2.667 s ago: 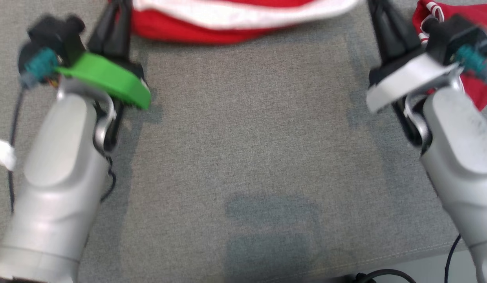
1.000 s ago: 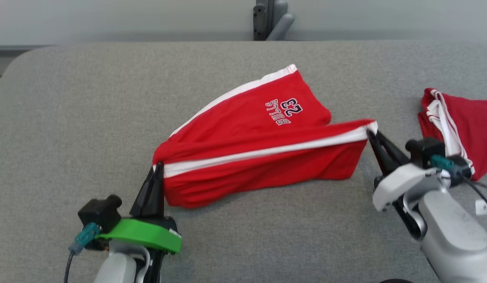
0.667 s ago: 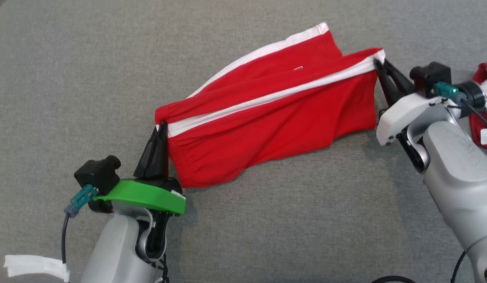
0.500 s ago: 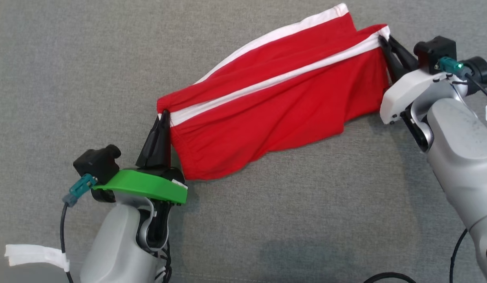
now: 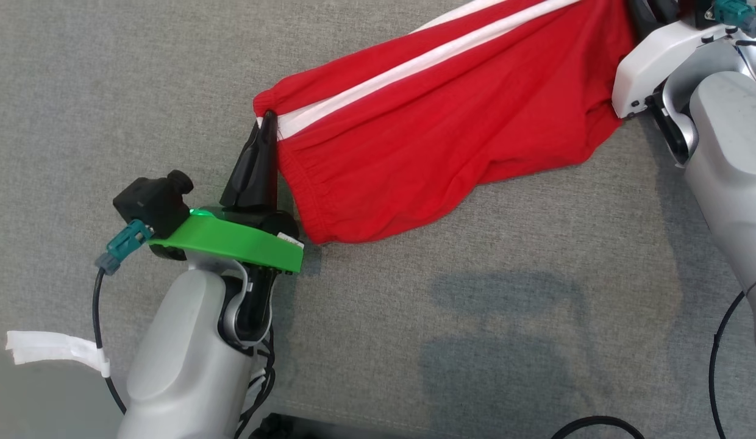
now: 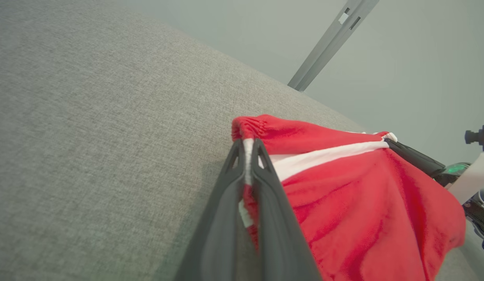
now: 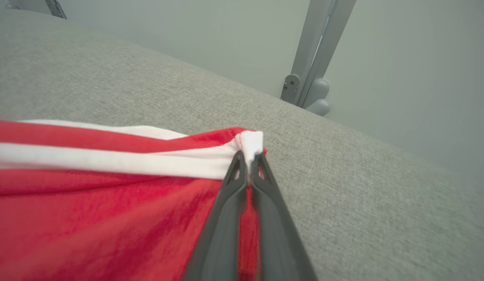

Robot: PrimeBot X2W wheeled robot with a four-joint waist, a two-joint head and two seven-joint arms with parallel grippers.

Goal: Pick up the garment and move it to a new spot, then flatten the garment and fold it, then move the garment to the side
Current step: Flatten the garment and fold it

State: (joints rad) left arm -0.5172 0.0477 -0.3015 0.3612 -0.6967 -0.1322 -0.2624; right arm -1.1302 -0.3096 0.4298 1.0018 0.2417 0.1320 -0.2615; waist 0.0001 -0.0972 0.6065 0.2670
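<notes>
Left fingers: The left gripper's [image 6: 248, 142] fingers [image 6: 267, 183] were pinched tight on the gathered waistband [image 5: 299, 183] of the red shorts [image 5: 451, 122], right where the white side stripe [image 5: 414, 64] began.
Right fingers: The right gripper's [image 7: 248, 156] fingers [image 7: 265, 203] were clamped just as tightly on the stripe's other end, at the leg hem.
Garment: The shorts hung stretched between the two grips, the stripe taut and the red cloth sagging below it in loose folds.
Place: They were held over the grey table [image 5: 475, 305], well back from its near edge; whether the slack cloth touched it could not be told.
Step in hand: Apparently the first one, carrying the garment to a new spot.
Next move: It seemed to call for lowering both ends together under tension, so the cloth would land spread for flattening.
</notes>
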